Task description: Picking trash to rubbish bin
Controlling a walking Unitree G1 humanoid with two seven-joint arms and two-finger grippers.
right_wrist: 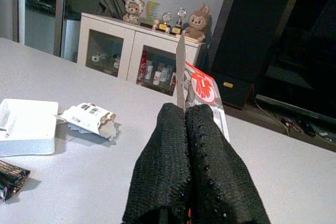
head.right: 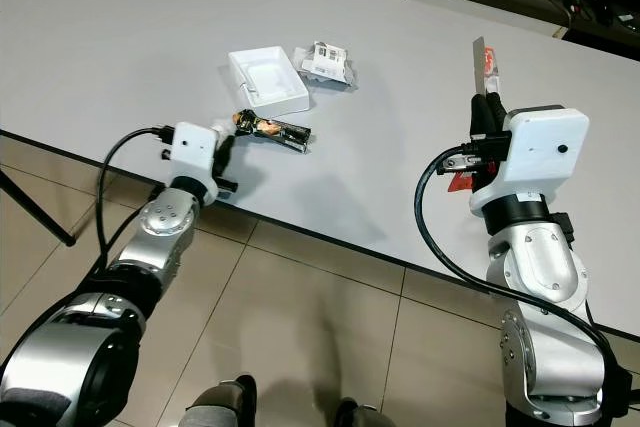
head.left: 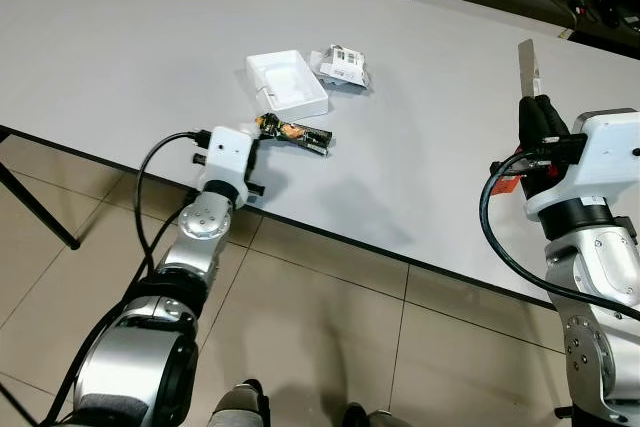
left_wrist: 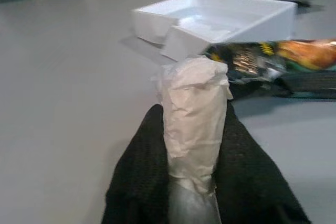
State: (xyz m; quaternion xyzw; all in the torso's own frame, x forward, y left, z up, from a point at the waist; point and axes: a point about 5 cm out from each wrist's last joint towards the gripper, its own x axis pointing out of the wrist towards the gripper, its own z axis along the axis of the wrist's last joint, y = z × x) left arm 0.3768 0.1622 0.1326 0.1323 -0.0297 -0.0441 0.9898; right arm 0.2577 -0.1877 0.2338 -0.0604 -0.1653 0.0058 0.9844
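Wide bare surface is offered by the table (head.left: 120,57) across the upper left of the frame and through the middle, between the two arms. The centre-top is obstructed by a cluster: a white tray (head.left: 287,83), a crumpled white packet (head.left: 340,65) just beside it, and a dark snack wrapper (head.left: 298,133) lying just below the tray. The lower-left table edge is taken up by the left gripper (head.left: 262,127), whose jaws are closed on a tissue wad (left_wrist: 194,114). The right edge is blocked by the right gripper (head.left: 535,112), clamped on an upright red-and-silver wrapper (head.left: 526,69).
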